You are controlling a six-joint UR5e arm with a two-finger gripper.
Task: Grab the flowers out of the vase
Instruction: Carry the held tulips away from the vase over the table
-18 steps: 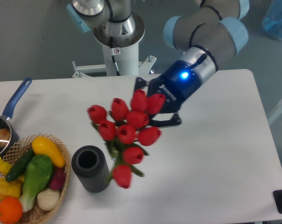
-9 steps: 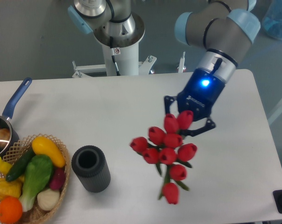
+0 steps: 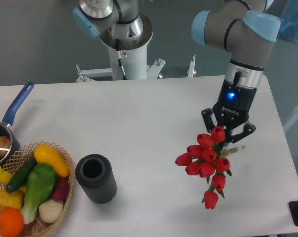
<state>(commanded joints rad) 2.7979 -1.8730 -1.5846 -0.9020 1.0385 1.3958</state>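
Flowers [image 3: 206, 163] moved right with tool [image 3: 228, 136], farther from vase [image 3: 95, 178].

Bright red flowers [image 3: 205, 160] with green stems, a dark grey ribbed vase [image 3: 95, 178], white desk [image 3: 139, 118]. The end effector [image 3: 227, 134] is black with a blue light, and the saucepan [image 3: 6, 128] handle is blue.
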